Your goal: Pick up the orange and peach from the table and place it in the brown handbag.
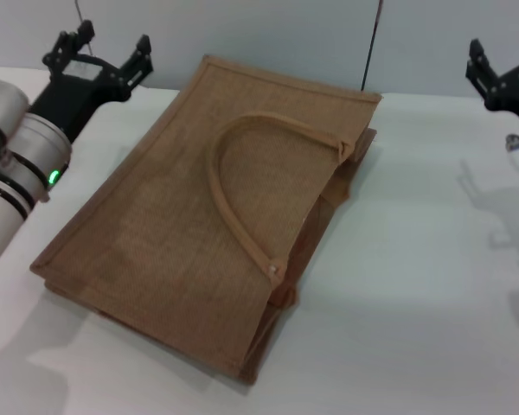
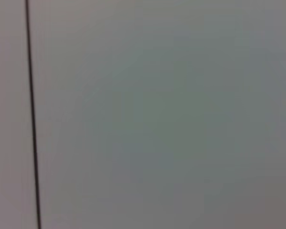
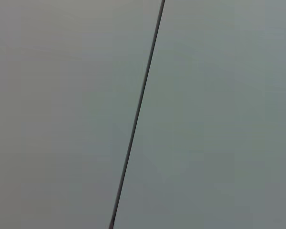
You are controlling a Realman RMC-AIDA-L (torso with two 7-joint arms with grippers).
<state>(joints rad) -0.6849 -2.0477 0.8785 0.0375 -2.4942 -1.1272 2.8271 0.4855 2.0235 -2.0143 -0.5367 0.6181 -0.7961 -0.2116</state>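
The brown handbag (image 1: 216, 216) lies flat on the white table (image 1: 415, 259) in the head view, with one loop handle (image 1: 242, 164) resting on its upper side. The orange and the peach are out of view. My left gripper (image 1: 108, 45) is raised at the far left, beyond the bag's far-left corner, open and empty. My right gripper (image 1: 500, 78) is raised at the far right edge of the view, well clear of the bag and partly cut off. Both wrist views show only a plain grey wall.
A thin dark line runs down the grey wall (image 2: 32, 119) in the left wrist view and also crosses the right wrist view (image 3: 136, 119). Bare white table lies to the right of the bag and in front of it.
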